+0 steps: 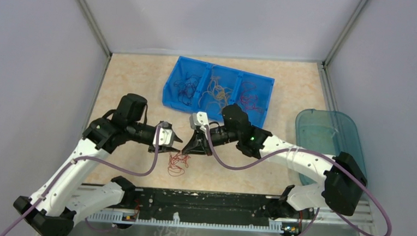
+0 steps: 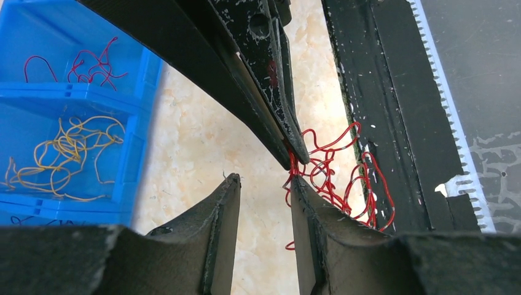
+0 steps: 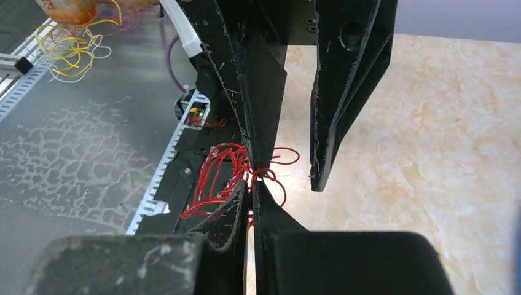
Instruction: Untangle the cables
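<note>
Top external: blue bin [image 1: 170,84], 3 compartments, holds cables [image 1: 217,91]; right jaws pinch red strands [image 1: 177,162], left jaws parted.

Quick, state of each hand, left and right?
Left hand: open, nothing between its jaws.
Right hand: closed, pinching the red cables.

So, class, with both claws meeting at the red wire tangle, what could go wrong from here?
1. The right claw is shut on the tangle of thin red wire strands, while the open left claw has loops beside one finger. Closing there may catch several strands at once, and pulling could tighten the knot.
2. The two claws' tips sit very close together, so they might collide.
</note>
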Available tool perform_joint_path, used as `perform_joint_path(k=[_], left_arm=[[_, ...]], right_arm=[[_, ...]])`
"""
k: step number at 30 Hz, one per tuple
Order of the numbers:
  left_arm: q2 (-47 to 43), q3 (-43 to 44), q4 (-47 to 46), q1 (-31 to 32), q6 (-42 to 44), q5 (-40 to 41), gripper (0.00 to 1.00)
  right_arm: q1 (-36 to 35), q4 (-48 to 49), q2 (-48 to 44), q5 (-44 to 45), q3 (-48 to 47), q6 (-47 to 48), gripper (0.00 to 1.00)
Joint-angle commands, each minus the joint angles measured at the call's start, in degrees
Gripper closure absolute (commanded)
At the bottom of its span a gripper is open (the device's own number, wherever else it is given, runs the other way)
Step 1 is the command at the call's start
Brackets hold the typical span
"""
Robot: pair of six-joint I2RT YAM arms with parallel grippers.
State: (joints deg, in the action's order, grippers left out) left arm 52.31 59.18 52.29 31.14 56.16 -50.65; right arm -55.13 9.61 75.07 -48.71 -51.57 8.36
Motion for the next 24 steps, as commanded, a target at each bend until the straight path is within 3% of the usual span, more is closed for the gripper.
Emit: perform_joint_path(k=[1,6,17,24], left_arm=[[-0.5,-0.5,-0.8,0.3,-0.5,-0.8,0.59],[-1.1,-1.8,-4.8,0.3,-5.0,-1.4,0.62],[-4.7,-4.8,-13.5,0.3,-12.3,1.1,0.84],[-7.3,-5.8,-13.5,0.3,-8.1,8.2,0.99]], right_arm=[[-0.9,5.9,-0.5,-0.4,-2.9,-1.2,1.0],[-0.9,11.5,-0.5,-0.4,-1.9,-4.8,1.0],[-1.0,15.7,-0.6,0.4,-0.3,-7.6,1.0],[-1.0,11.7,-2.8,6.7,1.1,-4.9,1.0]])
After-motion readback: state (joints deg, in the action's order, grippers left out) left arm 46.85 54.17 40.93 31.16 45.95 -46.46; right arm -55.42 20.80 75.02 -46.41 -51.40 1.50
